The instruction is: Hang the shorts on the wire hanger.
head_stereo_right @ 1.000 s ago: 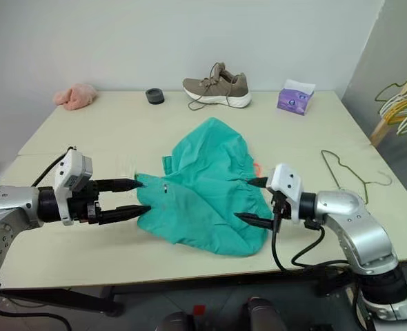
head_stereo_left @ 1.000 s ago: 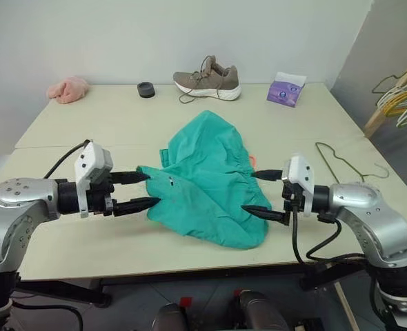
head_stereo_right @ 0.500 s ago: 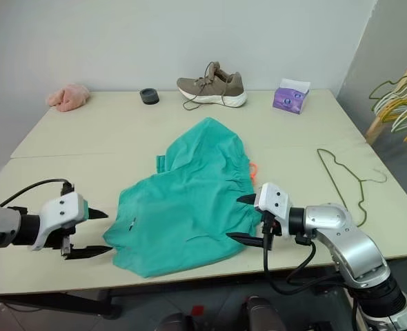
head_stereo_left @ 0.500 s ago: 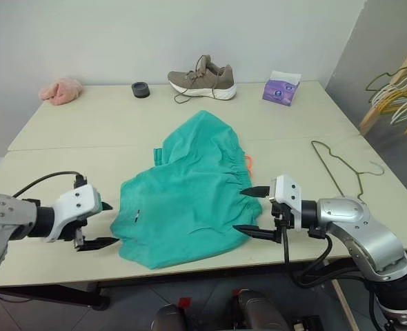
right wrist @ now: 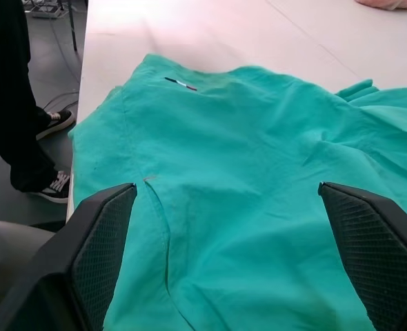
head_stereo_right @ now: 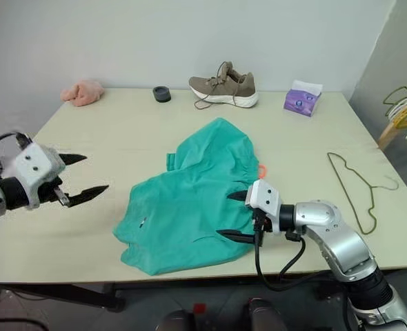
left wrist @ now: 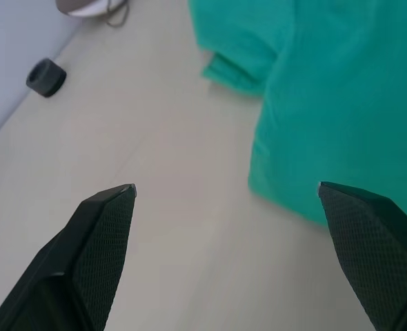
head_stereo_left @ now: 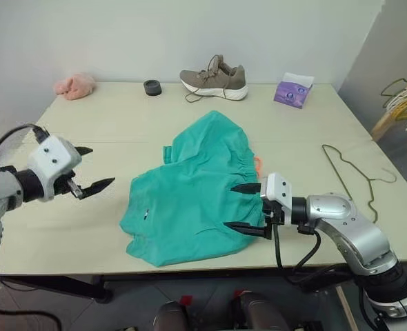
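Observation:
The teal-green shorts (head_stereo_left: 190,196) lie spread flat on the table's near middle, with a bit of orange drawstring (head_stereo_left: 257,163) at their right edge. My right gripper (head_stereo_left: 229,205) is open at the shorts' right side, its fingers over the cloth and nothing pinched between them; the right wrist view looks across the shorts (right wrist: 245,172). Off the cloth to the left, my left gripper (head_stereo_left: 100,165) is open and empty, raised above bare tabletop. The thin olive wire hanger (head_stereo_left: 355,178) lies flat on the table at the right, beyond the right arm.
Along the far edge sit a pink cloth lump (head_stereo_left: 76,84), a black ring (head_stereo_left: 152,87), a tan shoe (head_stereo_left: 214,74) and a purple tissue pack (head_stereo_left: 293,89). Bunched hangers (head_stereo_left: 403,96) hang off the table's right. A person's legs (right wrist: 17,103) stand beside the table.
The left gripper, which had the shorts' left edge between its fingers, has pulled away left, empty. The shorts now lie flatter. The right gripper edged slightly left.

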`<action>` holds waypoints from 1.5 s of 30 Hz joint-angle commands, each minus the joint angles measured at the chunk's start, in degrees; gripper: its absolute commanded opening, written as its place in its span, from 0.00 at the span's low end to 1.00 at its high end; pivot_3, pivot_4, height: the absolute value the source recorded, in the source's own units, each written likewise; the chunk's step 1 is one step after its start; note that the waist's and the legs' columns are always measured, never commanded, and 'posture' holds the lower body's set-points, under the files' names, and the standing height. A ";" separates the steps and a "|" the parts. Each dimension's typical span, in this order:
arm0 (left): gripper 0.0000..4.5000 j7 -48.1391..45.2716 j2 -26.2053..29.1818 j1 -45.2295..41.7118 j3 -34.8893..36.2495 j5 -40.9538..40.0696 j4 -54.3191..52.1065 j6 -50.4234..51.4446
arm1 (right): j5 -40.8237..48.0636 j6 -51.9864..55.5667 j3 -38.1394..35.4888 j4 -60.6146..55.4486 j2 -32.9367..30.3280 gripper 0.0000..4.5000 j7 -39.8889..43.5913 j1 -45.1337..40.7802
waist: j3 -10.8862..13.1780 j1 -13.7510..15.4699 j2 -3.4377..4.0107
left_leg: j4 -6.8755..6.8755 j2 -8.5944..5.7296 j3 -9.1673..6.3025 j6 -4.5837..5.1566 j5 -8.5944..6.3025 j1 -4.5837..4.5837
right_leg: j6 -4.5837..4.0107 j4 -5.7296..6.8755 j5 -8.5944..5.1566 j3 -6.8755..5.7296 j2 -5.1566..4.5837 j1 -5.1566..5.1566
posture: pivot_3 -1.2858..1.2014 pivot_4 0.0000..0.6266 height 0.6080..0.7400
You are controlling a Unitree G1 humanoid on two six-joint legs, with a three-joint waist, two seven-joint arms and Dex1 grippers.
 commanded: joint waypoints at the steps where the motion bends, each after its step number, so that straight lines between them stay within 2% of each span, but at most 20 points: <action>1: 0.99 -2.76 -2.67 -0.66 -2.31 -7.76 -8.11 5.97 | 0.67 0.16 -9.02 4.31 0.62 1.00 -6.29 -2.26 | 0.00 -0.03 0.00 | 0.02 -0.02 0.00 0.00 0.00 0.01 | 0.01 0.00 0.01 0.01 -0.02 0.02 | 0.50 0.16 1.00; 5: 0.99 -3.30 -5.11 -2.52 -6.47 -11.02 -13.49 10.02 | -2.08 -1.84 -15.89 13.60 -1.11 1.00 -11.88 -3.96 | -0.01 0.02 -0.02 | 0.16 -0.09 0.01 0.00 0.00 0.00 | 0.10 0.00 0.06 0.08 -0.04 0.08 | 0.49 0.16 1.00; 7: 0.99 -2.87 -7.51 -5.02 -10.46 -10.76 -14.87 10.49 | -5.99 -3.21 -19.71 21.49 -2.34 1.00 -18.86 -5.42 | -0.01 -0.04 0.00 | 0.15 -0.09 -0.03 0.00 0.00 0.02 | 0.09 0.00 0.06 0.09 -0.03 0.10 | 0.49 0.16 1.00; 12: 0.99 -1.33 -13.23 -11.78 -16.49 -9.30 -13.97 11.08 | -10.25 -3.57 -25.03 32.12 -3.85 1.00 -28.81 -6.48 | -0.01 -0.38 0.02 | 0.13 -0.22 -0.03 0.02 0.01 0.06 | 0.11 0.00 0.06 0.26 -0.06 0.18 | 0.48 0.16 1.00; 18: 0.99 1.00 -19.71 -19.59 -19.22 -8.74 -11.72 11.03 | -11.03 -1.28 -29.94 44.20 -6.27 1.00 -35.18 -8.68 | 0.00 -2.01 0.03 | 0.15 -0.28 0.07 0.02 0.02 0.10 | 0.22 -0.01 0.12 0.45 -0.09 0.20 | 0.47 0.17 1.00; 21: 0.99 0.71 -20.78 -21.19 -19.73 -8.47 -10.93 10.86 | -11.26 -0.80 -30.40 48.72 -7.14 1.00 -36.15 -9.68 | 0.00 -3.07 0.06 | 0.14 -0.30 0.10 0.02 0.02 0.19 | 0.23 -0.01 0.13 0.52 -0.10 0.25 | 0.47 0.17 1.00; 26: 0.99 -0.48 -21.24 -22.95 -20.70 -7.74 -9.28 9.78 | -12.64 -1.20 -27.22 55.57 -8.08 1.00 -32.61 -10.60 | 0.01 -4.04 0.06 | 0.13 -0.30 0.09 0.03 0.02 0.26 | 0.25 -0.01 0.14 0.57 -0.10 0.29 | 0.47 0.17 1.00; 32: 0.99 -0.86 -21.48 -23.56 -20.98 -6.99 -8.40 8.94 | -10.48 4.85 -26.84 61.12 -6.87 1.00 -29.50 -13.10 | 0.01 -4.79 0.09 | 0.06 -0.31 0.07 0.02 0.02 0.52 | 0.27 -0.17 0.14 0.55 -0.10 0.64 | 0.46 0.17 1.00; 35: 1.00 -0.93 -21.40 -23.59 -20.89 -6.50 -8.10 8.54 | -10.87 7.83 -25.99 64.14 -6.38 0.88 -29.10 -13.83 | 0.01 -4.80 0.04 | -0.23 -0.33 0.07 0.02 0.01 1.12 | 0.29 -0.39 0.12 0.61 -0.10 1.15 | 0.46 0.16 1.00; 41: 1.00 -0.85 -21.11 -23.41 -20.55 -6.09 -7.88 8.18 | -11.07 10.36 -26.62 66.42 -4.75 0.45 -30.85 -14.44 | -0.21 -4.71 -0.27 | -0.29 -0.35 0.06 0.02 0.01 1.17 | 0.30 -0.42 0.12 0.60 -0.12 1.23 | 0.47 0.16 1.00; 45: 1.00 -0.95 -20.53 -23.04 -20.02 -5.70 -7.37 7.79 | -8.70 12.69 -30.75 67.60 -2.76 0.16 -34.40 -16.09 | -0.41 -4.64 -0.57 | -0.29 -0.35 0.04 0.02 0.01 1.21 | 0.30 -0.53 0.12 0.53 -0.14 1.37 | 0.47 0.16 1.00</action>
